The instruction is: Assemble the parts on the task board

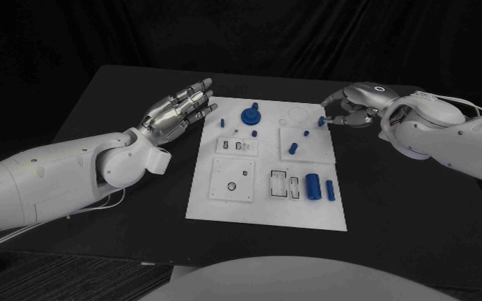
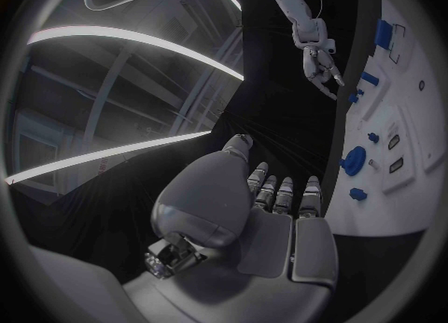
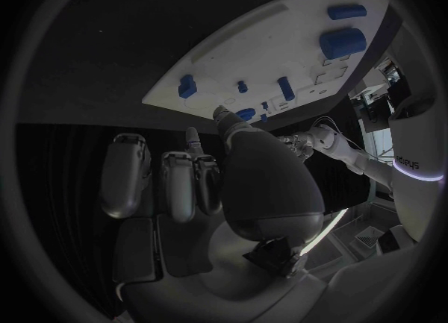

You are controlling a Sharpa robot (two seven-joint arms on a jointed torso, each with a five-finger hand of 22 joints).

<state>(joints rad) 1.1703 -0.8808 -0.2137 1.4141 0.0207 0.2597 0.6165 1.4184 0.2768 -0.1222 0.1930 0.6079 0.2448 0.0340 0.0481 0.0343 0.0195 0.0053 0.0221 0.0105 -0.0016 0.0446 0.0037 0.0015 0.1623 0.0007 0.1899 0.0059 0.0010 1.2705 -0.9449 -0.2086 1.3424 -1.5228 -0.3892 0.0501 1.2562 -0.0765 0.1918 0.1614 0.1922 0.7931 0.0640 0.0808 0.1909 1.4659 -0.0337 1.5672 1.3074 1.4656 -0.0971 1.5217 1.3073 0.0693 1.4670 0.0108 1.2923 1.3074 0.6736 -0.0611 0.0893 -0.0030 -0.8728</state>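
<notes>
The white task board (image 1: pixel 269 214) lies in the middle of the black table. Blue parts stand or lie on it: a round disc with a peg (image 1: pixel 251 114), small pegs (image 1: pixel 292 148), a thick cylinder (image 1: pixel 313 187) and a slim bar (image 1: pixel 329 189). My left hand (image 1: pixel 181 113) hovers open beside the board's far left edge, fingers stretched out and holding nothing. My right hand (image 1: pixel 347 109) is at the far right edge, fingertips just beside a small blue part (image 1: pixel 322 120) that also appears in the right wrist view (image 3: pixel 187 86). Nothing lies between its thumb and fingers (image 3: pixel 172 185).
White inset plates with slots and holes (image 1: pixel 233 179) sit on the board's left and near half. A white ring (image 1: pixel 298 113) lies near the far edge. Bare black table (image 1: pixel 402 210) surrounds the board on all sides.
</notes>
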